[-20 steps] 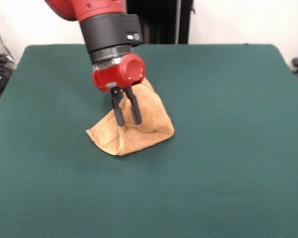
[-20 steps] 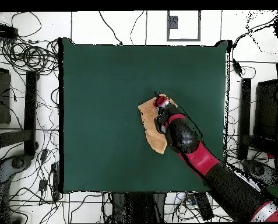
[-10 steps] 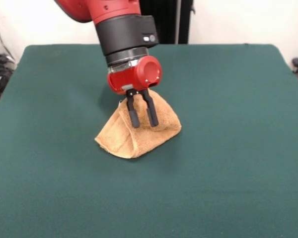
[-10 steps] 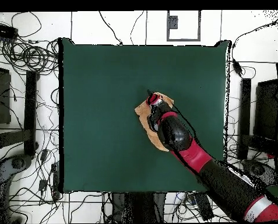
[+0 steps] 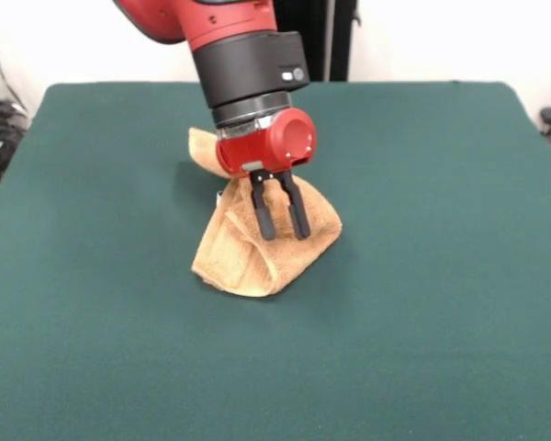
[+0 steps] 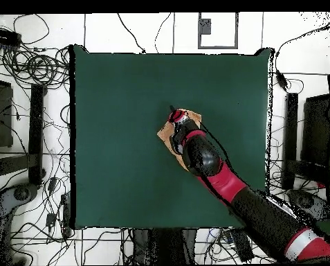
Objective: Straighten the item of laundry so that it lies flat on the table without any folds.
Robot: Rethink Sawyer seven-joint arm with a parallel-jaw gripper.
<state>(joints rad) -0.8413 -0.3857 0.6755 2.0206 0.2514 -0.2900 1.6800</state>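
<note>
Dark green felt covers the table (image 5: 441, 276), on which a golden-tan towel (image 5: 248, 257) is seen gathered into a rumpled, tent-like heap near the middle, slightly toward the robot's side. A red and black arm (image 5: 248, 64) is shown reaching down from above, its tool (image 5: 282, 213) set against the upper part of the heap. Two dark fingers (image 5: 264, 211) are seen parted by a narrow gap in front of the cloth; whether any fabric is pinched between them cannot be told from either view. One corner of the towel is seen raised behind the red wrist housing, while the lower folds rest on the table.

From overhead, only a small patch of the towel (image 6: 173, 131) is left uncovered by the arm, well inside the table's edges.

Little of the task can be judged as done: the towel is bunched and doubled over itself, with no flat, single-layer area visible. Spreading of the cloth and smoothing of every fold are still to be carried out.
</note>
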